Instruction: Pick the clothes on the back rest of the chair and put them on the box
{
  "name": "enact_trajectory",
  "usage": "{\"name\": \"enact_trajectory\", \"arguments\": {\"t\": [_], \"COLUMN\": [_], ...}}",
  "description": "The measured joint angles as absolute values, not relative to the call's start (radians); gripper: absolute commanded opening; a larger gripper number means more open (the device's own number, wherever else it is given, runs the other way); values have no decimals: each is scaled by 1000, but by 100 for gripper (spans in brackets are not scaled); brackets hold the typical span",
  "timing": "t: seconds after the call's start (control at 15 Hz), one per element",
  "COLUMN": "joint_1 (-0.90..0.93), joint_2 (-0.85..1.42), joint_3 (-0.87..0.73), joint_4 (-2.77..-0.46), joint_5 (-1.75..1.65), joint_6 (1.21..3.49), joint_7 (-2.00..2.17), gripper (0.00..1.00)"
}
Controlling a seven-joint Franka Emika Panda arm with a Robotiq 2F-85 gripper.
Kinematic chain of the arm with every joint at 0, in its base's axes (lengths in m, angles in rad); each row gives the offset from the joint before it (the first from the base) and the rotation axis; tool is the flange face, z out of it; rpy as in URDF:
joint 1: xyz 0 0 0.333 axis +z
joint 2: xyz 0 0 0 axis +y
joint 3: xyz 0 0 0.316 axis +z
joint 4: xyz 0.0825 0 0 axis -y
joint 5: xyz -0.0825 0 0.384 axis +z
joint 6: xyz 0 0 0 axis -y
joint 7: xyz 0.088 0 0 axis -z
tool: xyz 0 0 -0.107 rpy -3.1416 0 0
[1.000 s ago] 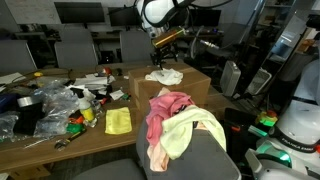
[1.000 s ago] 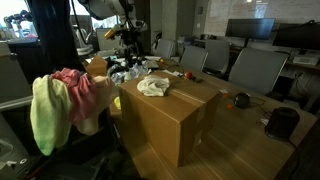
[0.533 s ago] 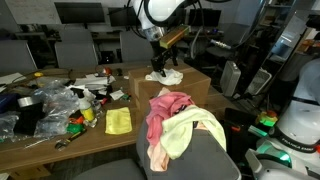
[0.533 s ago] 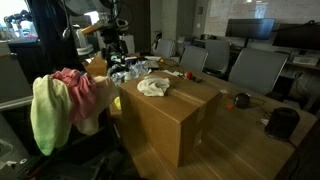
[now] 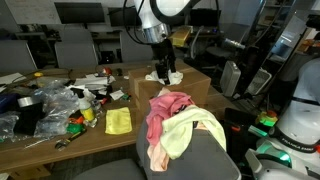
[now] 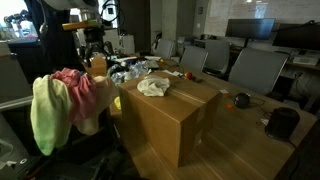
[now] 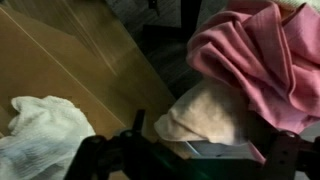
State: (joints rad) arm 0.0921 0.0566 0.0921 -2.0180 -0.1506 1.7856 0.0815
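Observation:
A pink cloth [image 5: 167, 108] and a pale yellow-green cloth [image 5: 190, 130] hang over the back rest of the chair [image 5: 195, 160]; both also show in an exterior view, pink [image 6: 76, 90] and yellow-green [image 6: 44, 112]. A white cloth [image 5: 165, 76] lies on the cardboard box [image 5: 195, 85], also seen in an exterior view [image 6: 152, 87]. My gripper [image 5: 163, 66] hangs open and empty between box and chair. In the wrist view its fingers [image 7: 190, 165] spread wide, with the pink cloth [image 7: 260, 50] and the pale cloth [image 7: 210, 112] ahead and the white cloth [image 7: 45, 130] to the left.
A desk [image 5: 60, 135] next to the chair holds clutter: a yellow rag [image 5: 118, 121], plastic bags [image 5: 50, 100] and small items. Office chairs stand behind. The box top [image 6: 185, 95] has bare room beside the white cloth.
My arm has swung away from above the white cloth on the box toward the chair's back rest and risen slightly. The cloths have not moved.

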Motion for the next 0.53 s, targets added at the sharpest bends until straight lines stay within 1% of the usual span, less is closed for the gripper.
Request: {"name": "enact_trajectory", "arguments": {"t": [0.53], "joint_1": [104], "joint_2": [59], "joint_3": [122], "joint_4": [-2049], "joint_5": [69], "joint_6": [1800], "joint_7": [-296], "gripper": [100]}}
